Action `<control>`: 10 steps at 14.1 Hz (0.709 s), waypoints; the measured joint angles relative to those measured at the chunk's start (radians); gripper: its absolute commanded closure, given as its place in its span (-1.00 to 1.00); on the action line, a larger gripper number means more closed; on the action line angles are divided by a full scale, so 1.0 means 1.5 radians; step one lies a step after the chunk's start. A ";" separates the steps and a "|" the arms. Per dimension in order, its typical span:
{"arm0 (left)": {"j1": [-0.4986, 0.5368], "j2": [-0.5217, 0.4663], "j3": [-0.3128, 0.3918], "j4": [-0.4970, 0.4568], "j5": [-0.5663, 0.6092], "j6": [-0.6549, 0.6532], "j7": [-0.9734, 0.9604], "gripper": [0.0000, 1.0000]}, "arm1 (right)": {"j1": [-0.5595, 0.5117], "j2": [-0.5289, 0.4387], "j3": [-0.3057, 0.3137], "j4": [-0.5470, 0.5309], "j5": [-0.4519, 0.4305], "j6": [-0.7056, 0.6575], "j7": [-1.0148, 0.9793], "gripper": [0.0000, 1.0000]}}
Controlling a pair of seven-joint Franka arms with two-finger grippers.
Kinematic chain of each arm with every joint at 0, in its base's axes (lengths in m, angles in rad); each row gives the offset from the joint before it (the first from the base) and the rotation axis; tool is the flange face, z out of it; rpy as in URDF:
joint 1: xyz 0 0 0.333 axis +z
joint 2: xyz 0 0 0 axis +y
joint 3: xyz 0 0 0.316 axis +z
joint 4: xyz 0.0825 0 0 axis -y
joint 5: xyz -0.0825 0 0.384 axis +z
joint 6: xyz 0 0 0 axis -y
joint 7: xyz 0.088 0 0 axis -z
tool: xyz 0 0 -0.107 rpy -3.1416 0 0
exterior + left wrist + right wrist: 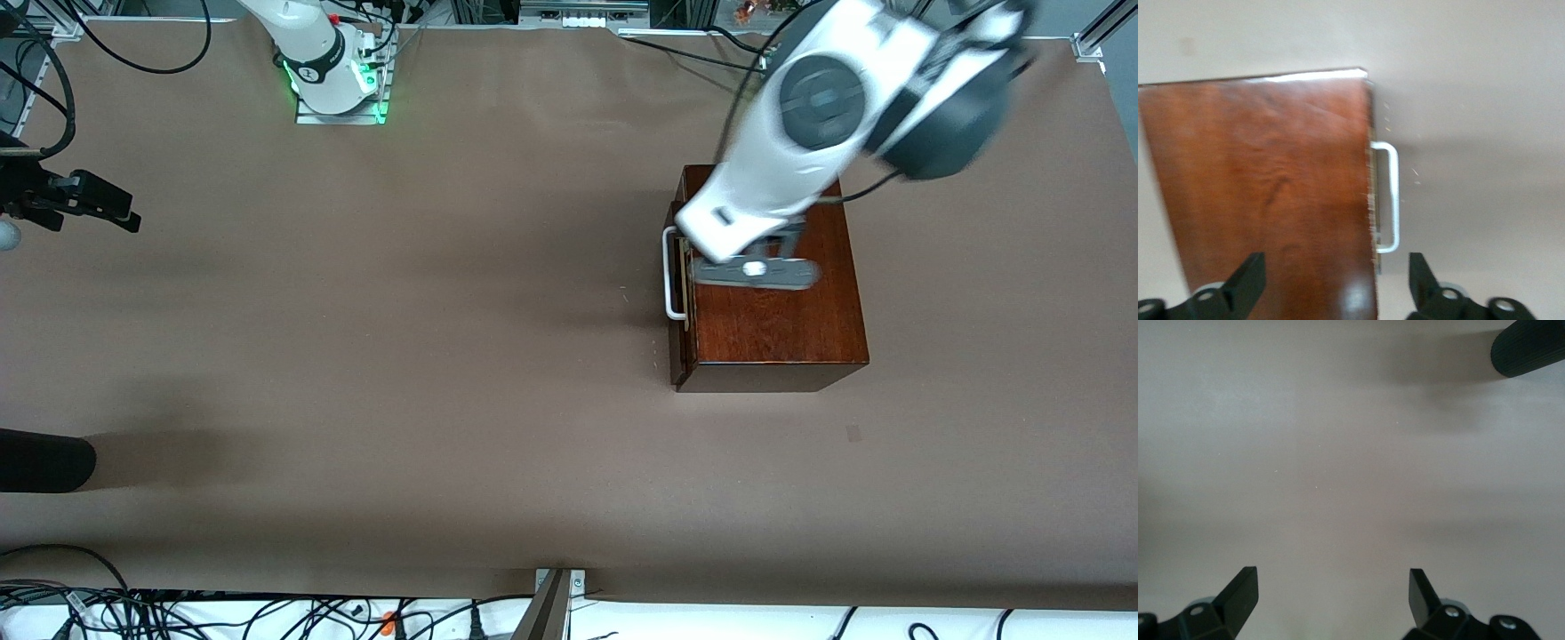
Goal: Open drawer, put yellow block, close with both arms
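Sitting toward the left arm's end of the table (444, 400), the dark mahogany box (773, 324) is seen with the drawer (678, 293) pushed almost fully in; only a thin pale sliver of the tray edge is shown between the dark front and the box, so nothing of the inside can be made out. The white handle (671, 276) is mounted on the drawer front, facing the right arm's end of the table. The yellow block is not seen in any view; whether it is in the drawer cannot be told. The left gripper (1336, 280) is held in the air over the box top, close to the edge above the drawer front, with its fingers (1248, 280) spread wide and nothing between them; in the left wrist view the handle is framed just beside the gap, not touched. The left arm (827, 116) is blurred in the front view, reaching from its base over the box. The right gripper (1333, 597) is held over bare table near the edge at the right arm's end, jaws wide apart and empty; the right arm waits there. A black cylindrical object (44, 460) lies at that same table edge, nearer to the front camera than the right gripper, and is also caught in the right wrist view. Cables (178, 613) are strewn along the table edge nearest the front camera.
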 measured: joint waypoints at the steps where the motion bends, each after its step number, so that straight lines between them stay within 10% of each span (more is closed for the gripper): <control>1: 0.035 -0.015 0.001 0.000 -0.005 -0.002 0.026 -1.00 | 0.000 0.000 0.000 0.000 0.000 0.000 0.000 -1.00; 10: 0.307 -0.117 0.006 -0.045 -0.046 -0.051 0.271 -1.00 | 0.000 0.000 0.000 0.000 0.000 0.001 0.000 -1.00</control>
